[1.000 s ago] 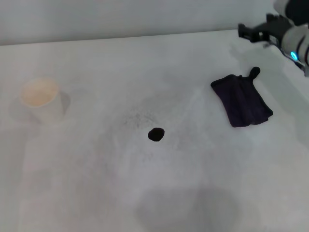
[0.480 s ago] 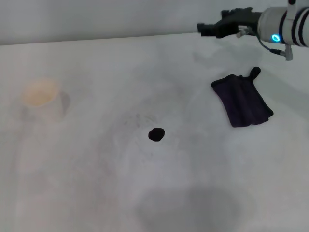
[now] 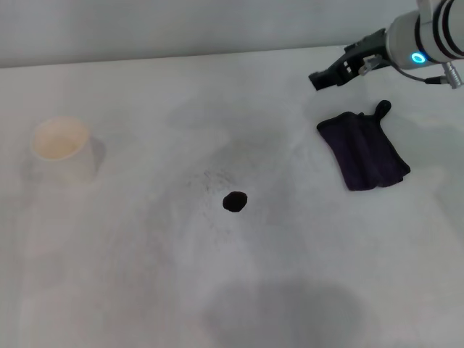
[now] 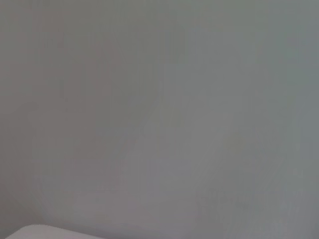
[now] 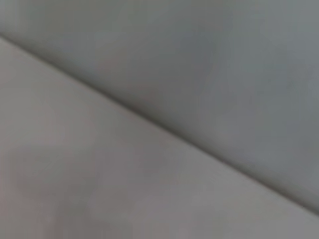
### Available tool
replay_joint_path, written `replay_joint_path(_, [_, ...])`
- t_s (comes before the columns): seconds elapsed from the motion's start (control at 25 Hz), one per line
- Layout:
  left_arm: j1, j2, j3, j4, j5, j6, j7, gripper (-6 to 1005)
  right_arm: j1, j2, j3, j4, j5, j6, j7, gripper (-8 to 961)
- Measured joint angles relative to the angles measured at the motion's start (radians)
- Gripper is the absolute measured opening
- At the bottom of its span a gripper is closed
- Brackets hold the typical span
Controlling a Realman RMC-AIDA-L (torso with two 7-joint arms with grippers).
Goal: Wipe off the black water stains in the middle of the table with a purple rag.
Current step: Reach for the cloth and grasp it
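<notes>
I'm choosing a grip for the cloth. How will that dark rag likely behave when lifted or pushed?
The rag lies folded and soft-edged on the table, so it probably droops and unfolds when lifted. Pushed, it likely bunches rather than slides. It looks light, and its loop tab may dangle.

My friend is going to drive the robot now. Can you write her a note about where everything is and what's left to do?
Right gripper: in the air above the far right part of the table, just beyond the purple rag, holding nothing.
Left gripper: not in view.
Purple rag: lying folded on the table's right side, untouched.
Black water stain: near the middle of the table, not wiped.
White cup: standing on the left, clear of the stain.
Done: nothing yet.
Left: pick up the rag, carry it to the stain, wipe it away.
</notes>
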Motion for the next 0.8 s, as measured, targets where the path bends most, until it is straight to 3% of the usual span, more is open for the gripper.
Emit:
replay_joint_path(0.28, [-0.011,0.000,-0.001,0.004,0.000,0.002,0.000,893,0.002,0.005,-0.018,-0.028,-0.073,0.159,0.156,863])
replay_joint_path(0.8, [-0.047,-0.002,0.000,0.005,0.002,0.054,0.000,892,-0.001,0.001,-0.055,0.054,-0.146,0.187,0.221,857])
